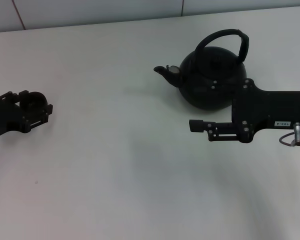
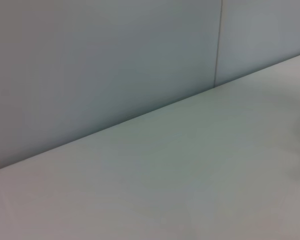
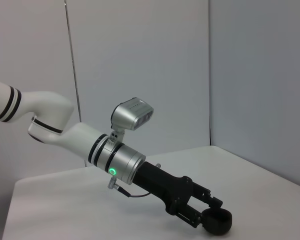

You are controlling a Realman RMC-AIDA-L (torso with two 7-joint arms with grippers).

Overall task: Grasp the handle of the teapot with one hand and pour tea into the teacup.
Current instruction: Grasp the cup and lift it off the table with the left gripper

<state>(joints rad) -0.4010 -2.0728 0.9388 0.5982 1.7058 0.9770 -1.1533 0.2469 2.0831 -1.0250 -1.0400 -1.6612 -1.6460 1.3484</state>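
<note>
A lab – bare white table (image 1: 115,165), plain grey wall panels (image 3: 140,60).

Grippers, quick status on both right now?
Left end effector: shut on the teacup, at the table's left.
Right end effector: near the teapot, holding nothing; open or shut cannot be told.

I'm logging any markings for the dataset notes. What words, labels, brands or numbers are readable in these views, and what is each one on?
Small white label on the right gripper, on the wrist housing near the cable plug: characters are printed on it, but too small and blurred to read.
Teapot: no text or brand visible.
Teacup at the left gripper: no marking visible.
Left wrist view: only bare table and wall, no text.
</note>
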